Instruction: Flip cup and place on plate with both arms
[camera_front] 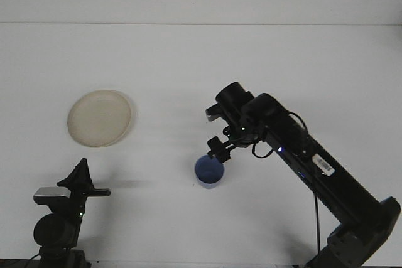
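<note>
While the small blue plastic cup (209,171) stands mouth-up on the white table (264,61), I see my right gripper (218,150) just above its rim — fingers apart, released — and my left gripper (80,179), state unreadable, waits near the round cream plate (100,118).

One cup (209,171), one plate (100,118), two arms
</note>
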